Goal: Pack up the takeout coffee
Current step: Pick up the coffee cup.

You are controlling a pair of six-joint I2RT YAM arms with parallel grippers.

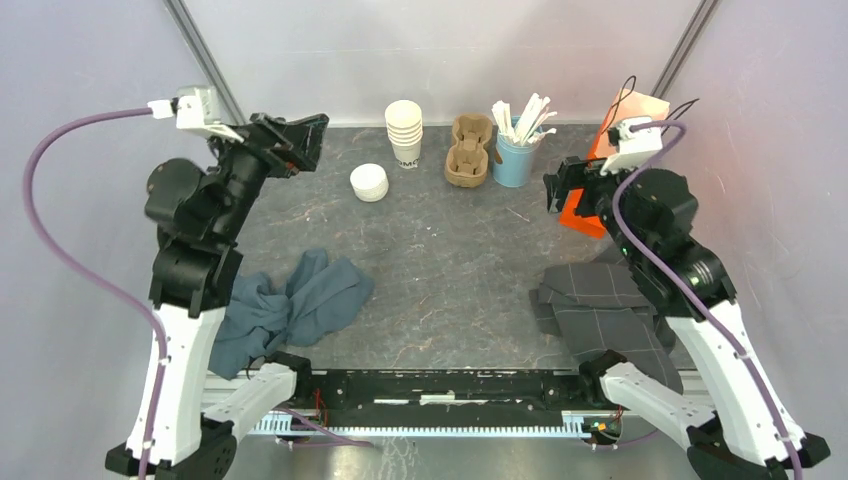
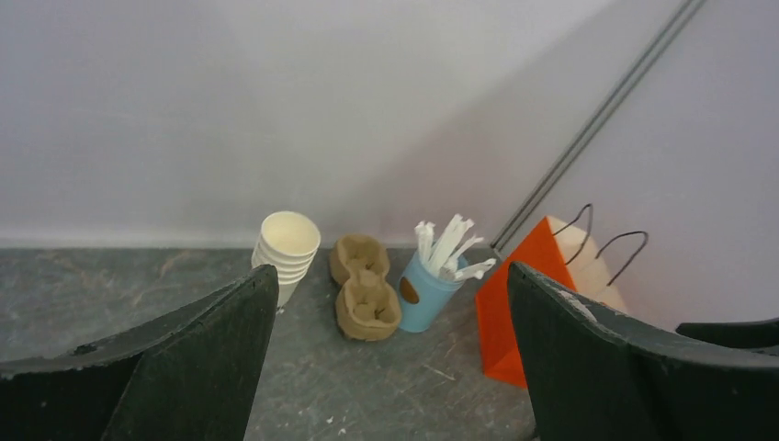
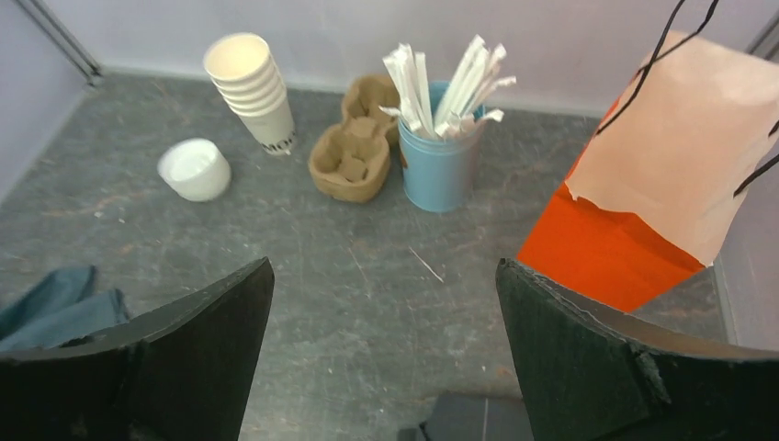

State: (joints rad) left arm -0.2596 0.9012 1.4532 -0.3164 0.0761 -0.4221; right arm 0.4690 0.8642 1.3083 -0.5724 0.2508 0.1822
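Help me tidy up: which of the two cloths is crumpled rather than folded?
The blue cloth on the robot's left: it lies bunched in a heap, while the grey checked cloth on the right is folded flat.

Cream paper cups (image 1: 404,132) nested upright, lidless, white lids (image 1: 369,182) stacked nearby

Cup stack (image 1: 404,132) left of carrier (image 1: 469,150); straw holder (image 1: 514,160) right of it; lids (image 1: 369,182) before stack; bag (image 3: 661,175) apparently rightmost.

Only dark printed letters on the lowest cup of the lidless cup stack (image 3: 250,92), partly hidden and too blurred to read. No other text legible.
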